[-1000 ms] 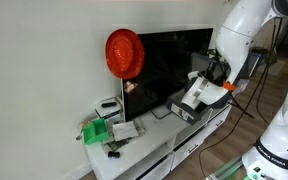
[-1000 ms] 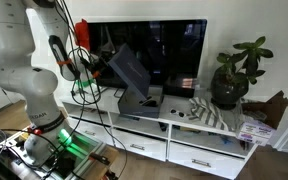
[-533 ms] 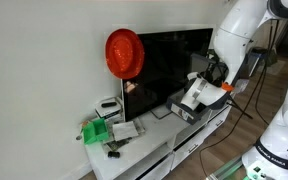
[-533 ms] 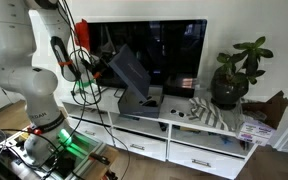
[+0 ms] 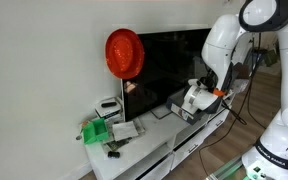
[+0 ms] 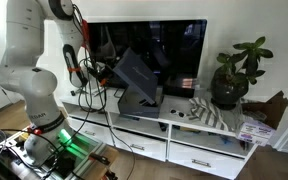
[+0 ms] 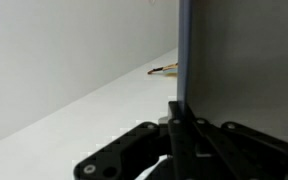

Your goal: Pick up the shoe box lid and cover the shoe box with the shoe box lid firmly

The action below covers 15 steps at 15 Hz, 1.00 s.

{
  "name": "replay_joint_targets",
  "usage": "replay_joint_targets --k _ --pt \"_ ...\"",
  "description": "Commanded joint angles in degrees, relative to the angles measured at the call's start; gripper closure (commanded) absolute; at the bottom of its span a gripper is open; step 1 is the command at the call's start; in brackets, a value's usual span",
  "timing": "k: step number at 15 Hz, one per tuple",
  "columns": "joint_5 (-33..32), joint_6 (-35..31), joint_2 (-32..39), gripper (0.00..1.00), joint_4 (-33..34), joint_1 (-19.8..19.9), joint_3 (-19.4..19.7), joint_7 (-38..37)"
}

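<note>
My gripper (image 7: 180, 125) is shut on the edge of the shoe box lid (image 7: 244, 60), whose grey face fills the right of the wrist view. In both exterior views the lid (image 6: 136, 70) hangs tilted on edge, dark blue-grey on one face and pale on the other (image 5: 194, 97). It hangs just above the shoe box (image 6: 144, 101), a low grey-blue box on the white TV stand, also seen under the lid in an exterior view (image 5: 183, 109). The gripper (image 5: 210, 87) holds the lid's upper end.
A black TV (image 5: 169, 60) stands right behind the box, with a red round object (image 5: 125, 52) at its corner. A green object (image 5: 97, 132) and a small white device (image 5: 109, 105) sit at the stand's end. A potted plant (image 6: 234, 72) and cables (image 6: 84, 95) flank the box.
The arm has stayed over the stand. The lid has moved a little lower and closer over the shoe box, still gripped.
</note>
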State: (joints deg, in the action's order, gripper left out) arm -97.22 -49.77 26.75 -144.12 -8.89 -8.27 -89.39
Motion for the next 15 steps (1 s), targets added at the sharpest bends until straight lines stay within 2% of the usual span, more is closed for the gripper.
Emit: replay_joint_targets --k 1,2,3,4,5,6,8,13,15 --pt "-0.37 3.80 6.31 0.99 4.66 1.17 0.65 -4.45" --pt "0.04 3.46 7.38 0.99 5.63 -0.29 2.23 -5.55" --pt "0.41 1.39 8.48 0.99 6.88 -3.97 6.76 -6.64" --pt "0.58 1.87 9.93 0.99 8.05 -3.89 7.03 -7.60" --pt "0.04 3.30 11.62 0.99 9.32 -1.65 5.33 -8.14" --pt "0.61 2.48 12.68 0.99 10.44 -3.50 7.67 -8.66" --pt "0.67 2.12 14.98 0.99 12.55 -4.04 9.29 -8.98" --pt "-0.74 1.25 19.75 0.99 16.73 -2.18 8.16 -8.06" --pt "-1.82 1.05 21.20 0.99 18.15 -0.61 6.46 -7.73"
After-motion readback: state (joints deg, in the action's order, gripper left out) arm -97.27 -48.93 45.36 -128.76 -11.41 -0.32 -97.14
